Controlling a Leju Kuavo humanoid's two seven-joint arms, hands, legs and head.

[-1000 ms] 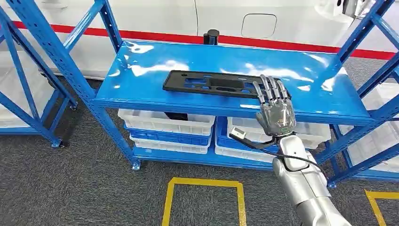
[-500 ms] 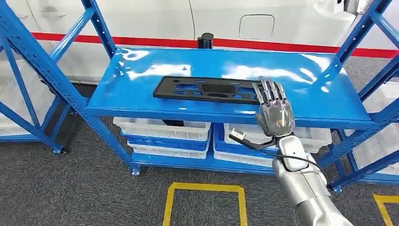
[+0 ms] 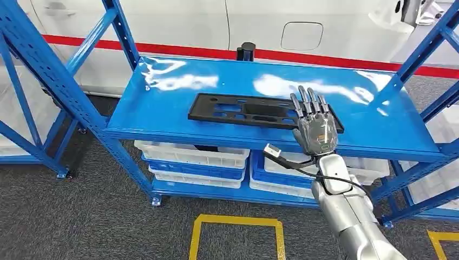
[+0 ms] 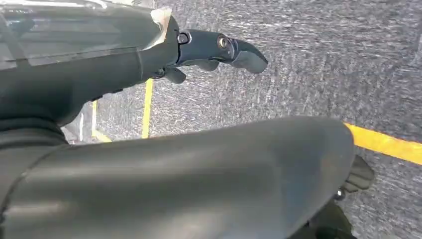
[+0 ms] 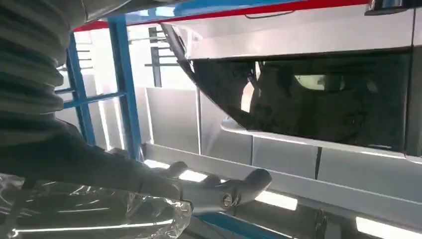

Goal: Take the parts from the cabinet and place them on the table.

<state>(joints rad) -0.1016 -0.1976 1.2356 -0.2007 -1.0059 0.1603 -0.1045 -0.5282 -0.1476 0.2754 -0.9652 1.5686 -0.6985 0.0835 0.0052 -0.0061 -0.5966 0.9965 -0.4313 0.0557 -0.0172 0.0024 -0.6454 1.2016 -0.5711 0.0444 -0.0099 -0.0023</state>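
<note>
So the rack (image 3: 270, 138) takes up most of the head view, and its top shelf (image 3: 162, 108) runs across the middle of the frame. The flat part (image 3: 243, 110) lies on that shelf, a bit right of center, long side going left to right. The right hand (image 3: 315, 127) comes up from the lower right and sits in front of the part's right end, fingers (image 3: 308, 103) overlapping it. Below the shelf, bins (image 3: 192, 161) are stacked on the lower level. Behind the rack, a small post (image 3: 247, 51) stands at top center. On the floor at the bottom center there's a taped square (image 3: 234, 235).
</note>
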